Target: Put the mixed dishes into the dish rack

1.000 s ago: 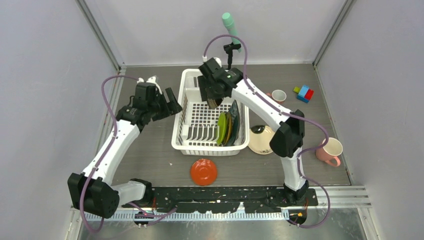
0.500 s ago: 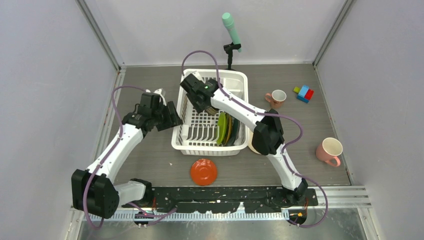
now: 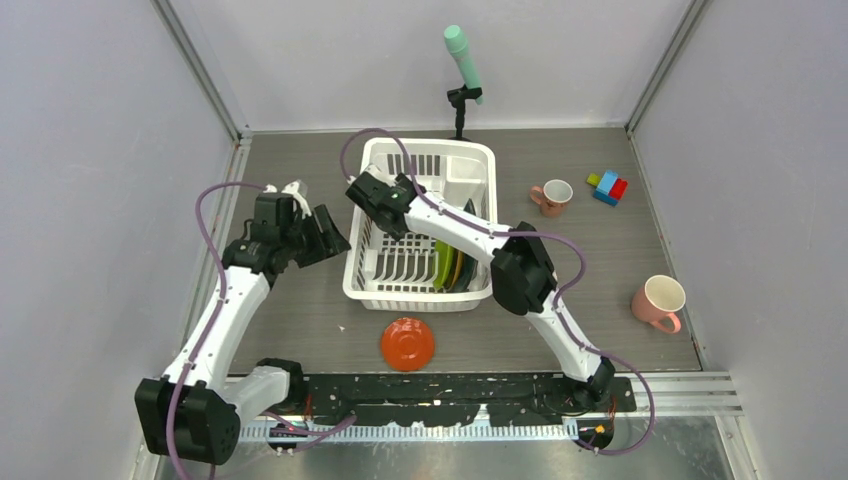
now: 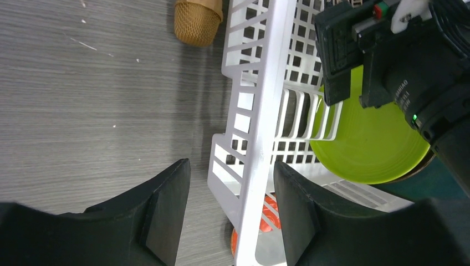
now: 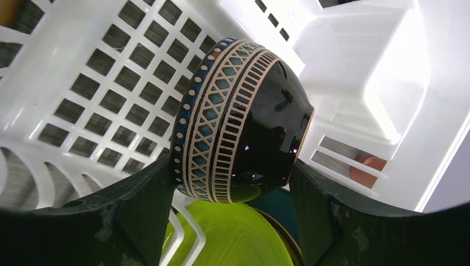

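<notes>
The white dish rack [image 3: 470, 165] stands mid-table. A lime-green plate [image 3: 443, 260], a yellow patterned plate and a dark teal plate stand upright in its near right slots. My right gripper [image 3: 385, 215] hangs over the rack's left half. It is shut on the small dark bowl with a patterned band [image 5: 244, 116], held on its side above the green plate [image 5: 233, 233]. My left gripper [image 4: 231, 177] is open, and its fingers are just outside the rack's left wall [image 4: 258, 138] without touching it. The red-orange dish [image 3: 407, 343] lies in front of the rack. Two pink mugs [image 3: 553, 195] [image 3: 660, 302] stand to the right. My right arm hides the cream plate.
Coloured toy blocks [image 3: 607, 186] lie at the far right. The mint-green cylinder on a black stand [image 3: 463, 60] rises behind the rack. A tan mesh-textured object [image 4: 198, 22] lies on the table beside the rack's left wall. Metal frame posts border the table.
My right gripper carried the bowl lower over the rack and slightly nearer to me. My left gripper slid nearer along the rack's left wall.
</notes>
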`<state>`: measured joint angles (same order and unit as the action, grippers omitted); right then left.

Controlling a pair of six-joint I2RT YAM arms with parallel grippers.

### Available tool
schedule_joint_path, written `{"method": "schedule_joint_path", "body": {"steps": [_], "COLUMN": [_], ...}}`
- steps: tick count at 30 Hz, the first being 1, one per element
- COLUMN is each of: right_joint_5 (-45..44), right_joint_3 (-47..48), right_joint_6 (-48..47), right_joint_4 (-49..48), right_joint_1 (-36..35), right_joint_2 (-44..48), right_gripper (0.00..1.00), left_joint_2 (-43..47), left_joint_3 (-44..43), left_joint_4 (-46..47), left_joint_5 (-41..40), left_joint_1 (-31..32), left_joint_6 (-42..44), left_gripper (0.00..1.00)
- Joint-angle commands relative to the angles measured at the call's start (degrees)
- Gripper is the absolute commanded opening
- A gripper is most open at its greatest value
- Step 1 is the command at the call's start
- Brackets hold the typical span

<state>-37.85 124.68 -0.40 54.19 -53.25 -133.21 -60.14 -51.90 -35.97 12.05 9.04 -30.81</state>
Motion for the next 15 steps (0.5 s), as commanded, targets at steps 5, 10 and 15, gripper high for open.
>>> {"method": "schedule_joint_path", "body": {"steps": [5,10,15], "right_joint_5": [-4.6,-0.4,7.1], "right_joint_3": [-1.9,-5.0,-5.5], "right_joint_6": [-2.4,-0.8,0.3], "right_joint_4": [-4.2,-5.9,-5.9], "right_joint_1": [-0.5,-0.7,-0.7], "right_joint_2": [-0.5,2.1,3.3], "right_gripper": [0.53,0.97,1.00], "left_joint_2": [2.1,2.4,2.7], "left_joint_3": [1.9,1.8,1.8], "left_joint_4": [-0.2,-0.9,-1.2], "left_joint_5": [4.3,3.9,4.0], "left_joint_1": [-0.7,-0.8,-0.8], "left_joint_6": [-0.7,-1.0,-1.2], "left_gripper": [0.60,0.61,0.61]}}
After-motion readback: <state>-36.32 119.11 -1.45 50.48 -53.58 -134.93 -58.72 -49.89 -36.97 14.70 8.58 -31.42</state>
